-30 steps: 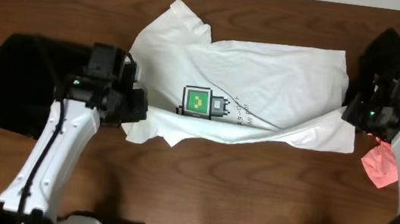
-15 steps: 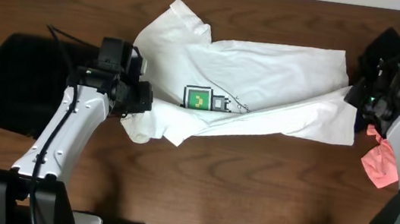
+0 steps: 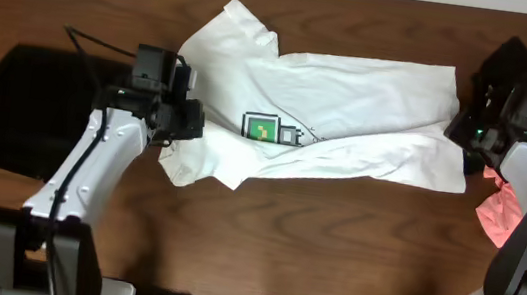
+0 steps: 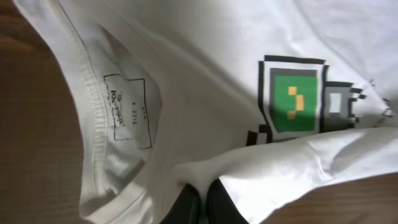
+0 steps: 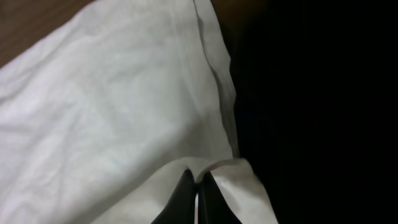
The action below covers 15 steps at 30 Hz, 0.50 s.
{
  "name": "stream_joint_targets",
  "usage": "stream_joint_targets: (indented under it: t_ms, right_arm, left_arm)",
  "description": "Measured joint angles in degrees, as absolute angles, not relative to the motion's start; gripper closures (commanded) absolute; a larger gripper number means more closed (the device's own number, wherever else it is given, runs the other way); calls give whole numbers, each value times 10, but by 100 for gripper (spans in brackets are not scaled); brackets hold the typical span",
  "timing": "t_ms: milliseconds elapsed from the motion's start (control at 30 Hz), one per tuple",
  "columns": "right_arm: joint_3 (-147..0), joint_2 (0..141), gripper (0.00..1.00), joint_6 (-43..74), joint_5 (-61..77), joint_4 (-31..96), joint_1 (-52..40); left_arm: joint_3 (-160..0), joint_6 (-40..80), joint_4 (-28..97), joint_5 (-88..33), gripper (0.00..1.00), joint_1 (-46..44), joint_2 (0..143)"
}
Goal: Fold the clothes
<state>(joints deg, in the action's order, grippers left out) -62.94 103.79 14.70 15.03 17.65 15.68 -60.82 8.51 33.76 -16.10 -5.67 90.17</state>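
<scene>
White cotton, the T-shirt (image 3: 349, 108) lies spread sideways across the middle of the wooden table (image 3: 329, 266), its collar end to the left and its hem to the right. Its near edge is folded up over the body, so a long flap covers part of the green-and-grey pixel robot print (image 3: 264, 128). In the left wrist view a printed size label (image 4: 127, 109) shows inside the ribbed collar. The left gripper (image 4: 199, 202) is pinched tight on a fold of the shirt at its left near edge, just beside the print. The right gripper (image 5: 198, 186) is likewise closed on the shirt's fabric at the right end, by the hem. A black garment (image 3: 15, 117) lies on the table to the left, under the left arm. Another black garment (image 3: 516, 63) sits at the far right corner, and a pink garment (image 3: 497, 212) lies near it at the right edge.
</scene>
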Motion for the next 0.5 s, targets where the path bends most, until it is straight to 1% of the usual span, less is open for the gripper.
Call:
stream_joint_targets:
  t_ms: [233,267,300,333,400,467,500]
  right_arm:
    - [-629,1038,99,161,146,165,157]
    - [-629,1038,99,163,145,165,157]
    - [-629,1038,99,164,145,165,157]
    - [-629,1038,99,165,144,165,157]
    - [-629,1038,99,166,143,165,157]
    - [-629,1038,99,168,143,165,157]
    - [-629,1038,99,170,143,165,157]
  left_arm:
    - [-608,85,305,-161,94,-57,947]
    - [-608,85,302,-161,93,-57,953]
    - [-608,85,301,-161,90,-57,958]
    - [-608,85,300,-161,84,-57,963]
    - [-608,79,301,-161,66,-57,970]
    - [-608,79,304,-161,34,-57,971]
    - [-608,77,307,-161,27,-57,970]
